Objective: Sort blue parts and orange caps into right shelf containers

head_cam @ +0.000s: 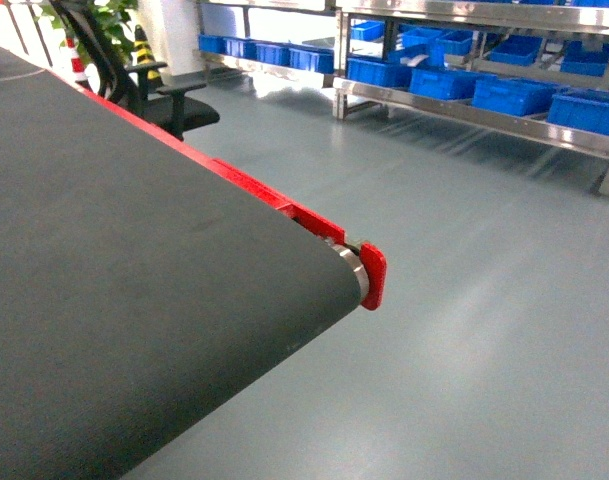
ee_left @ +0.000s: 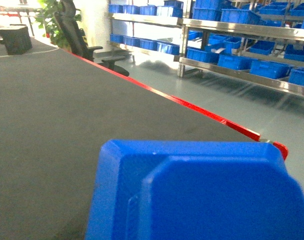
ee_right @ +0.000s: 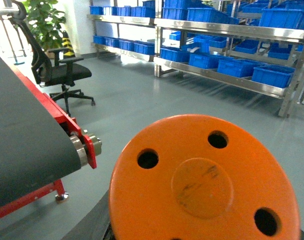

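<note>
Here, nearest us in the left wrist view, one blue part [ee_left: 201,195] fills the lower frame, so close that we cannot tell whether the left fingers hold it; no fingers show. In the right wrist view one orange cap [ee_right: 206,185], a round disc with three clear holes and a fourth at the bottom edge, sits just as close; again we cannot tell how the right fingers stand. Neither gripper appears in the head view.

Beyond, one dark conveyor belt [head_cam: 134,300] with a red side rail [head_cam: 254,190] ends at one roller with a red end cap [head_cam: 372,275]. Farther left stands one black office chair [ee_right: 62,70], with one potted plant [ee_right: 42,20] behind it. Farthest, on the right, the steel shelves [head_cam: 464,110] carry the right shelf containers [head_cam: 509,95]; we count over a dozen, too many overlapping for an exact number.
</note>
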